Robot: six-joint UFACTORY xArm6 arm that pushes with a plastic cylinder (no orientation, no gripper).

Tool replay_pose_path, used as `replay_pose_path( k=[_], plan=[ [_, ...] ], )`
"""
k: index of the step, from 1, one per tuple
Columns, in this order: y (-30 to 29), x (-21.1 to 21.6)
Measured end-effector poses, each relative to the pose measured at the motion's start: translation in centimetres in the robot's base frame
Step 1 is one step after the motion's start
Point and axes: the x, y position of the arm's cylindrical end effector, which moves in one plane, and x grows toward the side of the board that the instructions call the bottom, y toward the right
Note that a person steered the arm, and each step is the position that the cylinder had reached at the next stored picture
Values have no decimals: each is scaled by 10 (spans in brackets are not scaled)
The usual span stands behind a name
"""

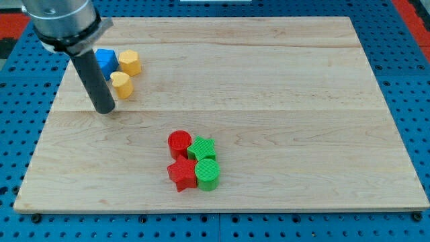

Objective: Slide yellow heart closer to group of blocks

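Tip (105,109) down on board (302,101), just left of and below yellow heart (121,85), no gripper fitted, nothing held; heart beside blue block (105,60) and yellow block (129,62) at upper left, well apart from 4-block cluster: red cylinder (179,144), green star (201,148), red star (181,174), green cylinder (207,173).

You have a pale wooden tabletop (282,101) lying on a blue pegboard (410,74) — its holes show on every side. At the view's top left sit a blue block (106,60), partly hidden, and a yellow block (130,62) just to its right.
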Motion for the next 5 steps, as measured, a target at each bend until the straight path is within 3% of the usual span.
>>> replay_pose_path(
  k=[1, 3, 5],
  plan=[
    [29, -6],
    [-10, -50],
    [-14, -54]
  ],
)
